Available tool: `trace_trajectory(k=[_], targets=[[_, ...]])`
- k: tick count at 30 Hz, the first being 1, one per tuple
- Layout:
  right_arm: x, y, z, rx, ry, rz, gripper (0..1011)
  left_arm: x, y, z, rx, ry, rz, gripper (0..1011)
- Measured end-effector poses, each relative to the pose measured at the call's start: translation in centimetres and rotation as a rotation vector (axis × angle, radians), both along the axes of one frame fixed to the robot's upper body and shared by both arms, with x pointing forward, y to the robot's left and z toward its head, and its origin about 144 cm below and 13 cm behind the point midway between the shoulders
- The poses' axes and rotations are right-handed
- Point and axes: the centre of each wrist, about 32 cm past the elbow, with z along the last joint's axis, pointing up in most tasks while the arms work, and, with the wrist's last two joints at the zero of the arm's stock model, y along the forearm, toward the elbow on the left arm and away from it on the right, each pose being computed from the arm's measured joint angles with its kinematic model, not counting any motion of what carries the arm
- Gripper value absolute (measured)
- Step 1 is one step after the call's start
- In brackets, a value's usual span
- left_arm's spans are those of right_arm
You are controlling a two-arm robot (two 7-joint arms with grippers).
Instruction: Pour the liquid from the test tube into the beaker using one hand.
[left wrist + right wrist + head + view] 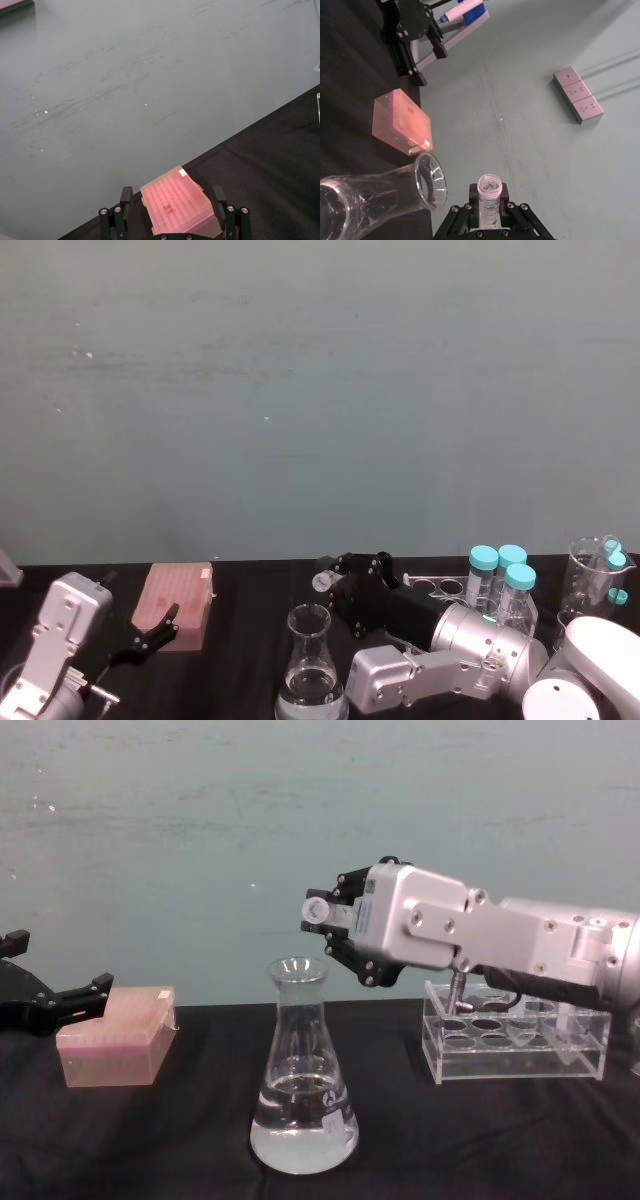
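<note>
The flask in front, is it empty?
No, the flask has clear liquid sitting in its wide base.

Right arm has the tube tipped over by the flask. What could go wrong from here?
1. Missed pour: the test tube, nearly level in the right gripper, has its mouth over the right edge of the beaker rim, not its centre; with so narrow a neck, the pour may land outside.
2. Knock: that gripper hangs close above the rim; going lower could tip the beaker.
Left gripper idles by the pink box.
</note>
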Motion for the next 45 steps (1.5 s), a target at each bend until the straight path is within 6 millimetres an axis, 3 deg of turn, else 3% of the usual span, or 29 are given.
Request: trace_trajectory(k=[45], targets=[[-0.49,0.19,-0.89,-0.171,-0.239,0.001,224,0.00,0.00,0.00,0.000,0.000,0.000,1000]])
